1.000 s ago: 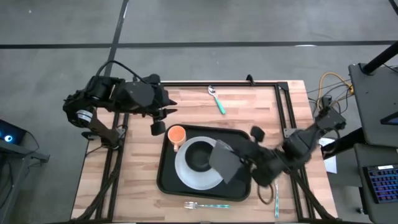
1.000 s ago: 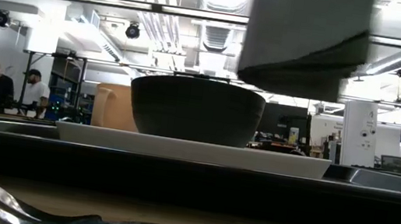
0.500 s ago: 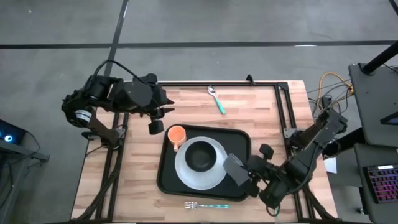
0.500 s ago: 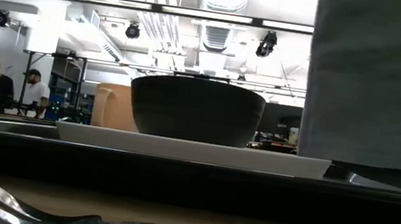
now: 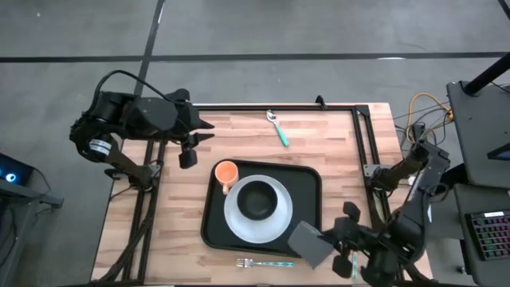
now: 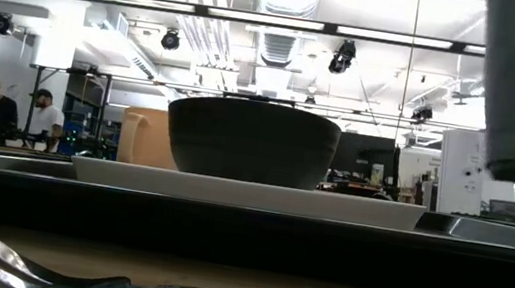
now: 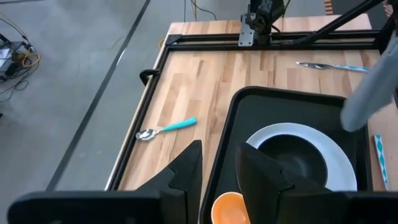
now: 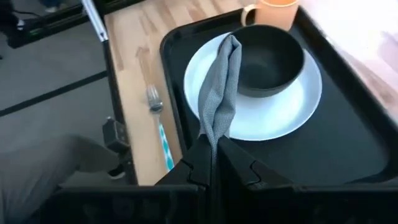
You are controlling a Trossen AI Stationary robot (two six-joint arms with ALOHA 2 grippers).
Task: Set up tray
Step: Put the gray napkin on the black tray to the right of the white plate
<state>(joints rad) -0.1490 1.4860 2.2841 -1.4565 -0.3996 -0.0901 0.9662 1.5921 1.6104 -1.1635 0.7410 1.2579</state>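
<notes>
The black tray (image 5: 307, 191) lies on the middle of the wooden table (image 5: 335, 143), just beyond the right gripper (image 8: 210, 163) and well in front of the left gripper (image 7: 217, 163). On the tray sits a white plate (image 5: 239, 223) carrying a dark bowl (image 5: 256, 199), and an orange cup (image 5: 226, 172) stands in the tray's corner nearest the left gripper. The right gripper is clamped tight on a grey folded napkin (image 5: 309, 242), which hangs from its fingers over the tray's near corner and rim, lifted clear of the tray. A fork (image 5: 263, 262) with a teal handle lies on the table just outside the tray's near rim, beside the napkin. The left gripper hovers off the tray's far corner, its fingers partly apart and holding nothing. A teal-handled spoon (image 5: 277, 127) lies on the table past the tray, level with the left gripper. A knife (image 7: 333, 66) lies on the table beside the right arm.
</notes>
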